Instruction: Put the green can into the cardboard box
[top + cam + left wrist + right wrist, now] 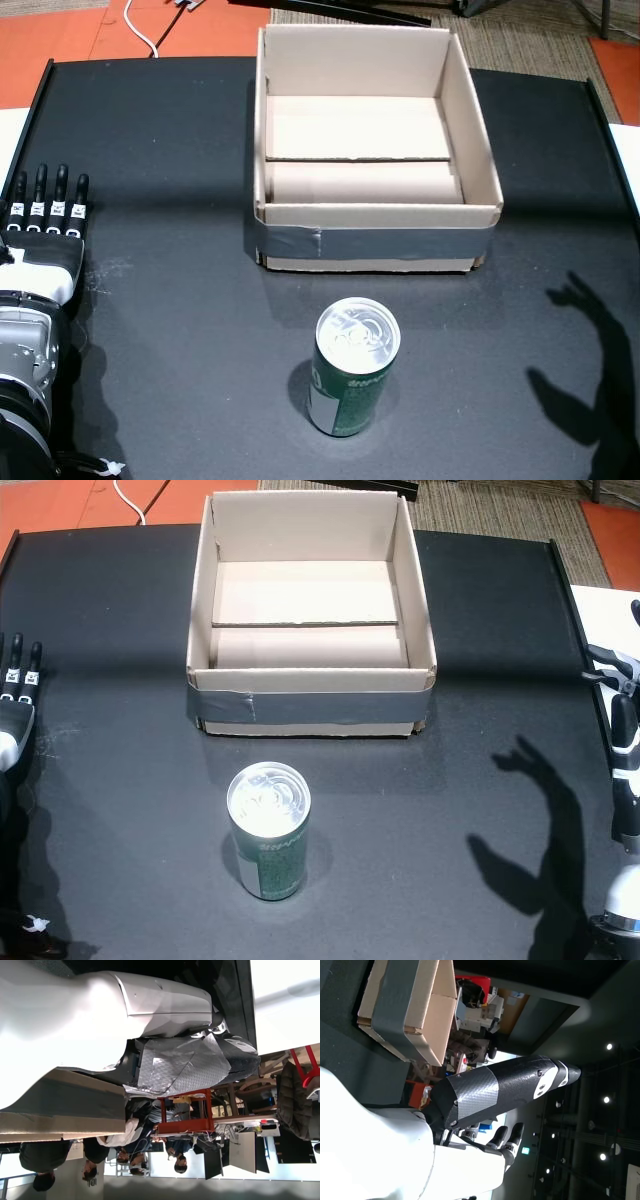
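The green can [353, 372], upright between both hands, is judged light, rigid and slick; its sidewall should be gripped. Left hand [42, 236] and right hand [622, 742] are held open, empty.

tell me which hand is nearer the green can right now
Left, narrowly. The left hand rests open at the table's left edge, level with the box front. The right hand is raised at the far right edge; the green can stands untouched between.

Overhead light is flooding the black table [170, 150] evenly, and both head views are looking sharp. A crisp shadow of spread fingers is falling on the table's right side. Glare is bouncing off the green can [352, 385] top. In the left wrist view the near white shell is washing out and blurring.
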